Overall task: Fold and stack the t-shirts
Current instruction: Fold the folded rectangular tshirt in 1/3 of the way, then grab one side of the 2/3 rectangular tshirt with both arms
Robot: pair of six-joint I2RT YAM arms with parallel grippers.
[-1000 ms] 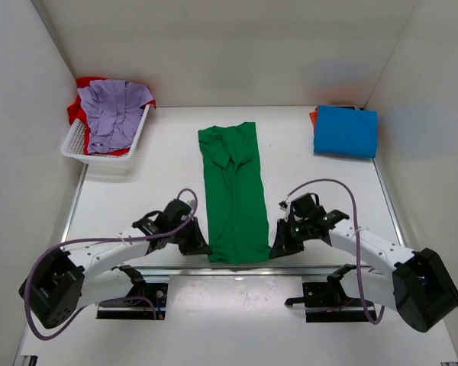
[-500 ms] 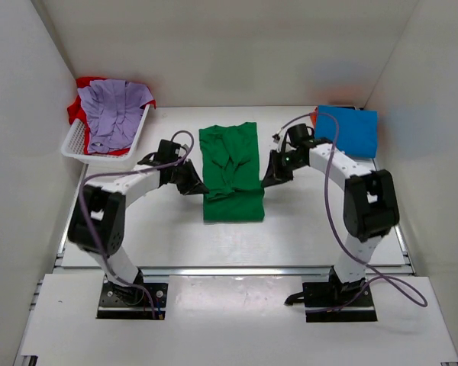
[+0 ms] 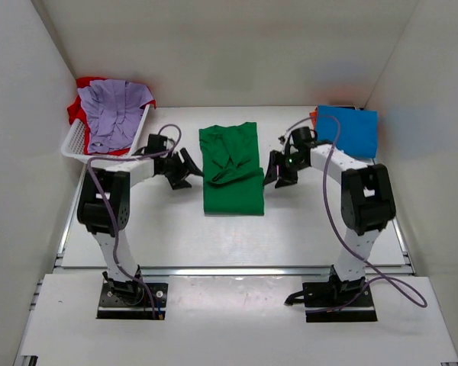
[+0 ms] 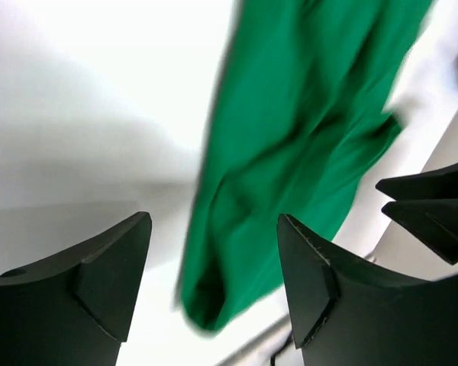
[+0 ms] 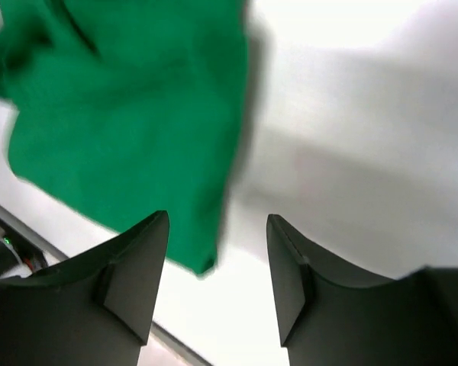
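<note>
The green t-shirt (image 3: 231,174) lies with its near third folded up at mid-table, its top layer rumpled. My left gripper (image 3: 188,168) stands open just off the shirt's left edge, nothing held. In the left wrist view the green t-shirt (image 4: 290,152) lies ahead of the open left gripper (image 4: 214,229). My right gripper (image 3: 274,169) is open beside the shirt's right edge. The right wrist view shows the green t-shirt's (image 5: 130,114) corner lying free past the open right gripper (image 5: 217,221). A folded blue t-shirt (image 3: 346,131) lies at the back right. A lavender t-shirt (image 3: 111,113) is heaped in the basket.
The white lattice basket (image 3: 76,145) stands at the back left, with red cloth (image 3: 84,82) under the lavender shirt. An orange edge (image 3: 314,117) shows beneath the blue shirt. White walls close in the table on three sides.
Both grippers carried the green shirt's near hem toward the back, folding the shirt's near third up. They then opened, let the cloth go, and drew slightly out to its sides.
</note>
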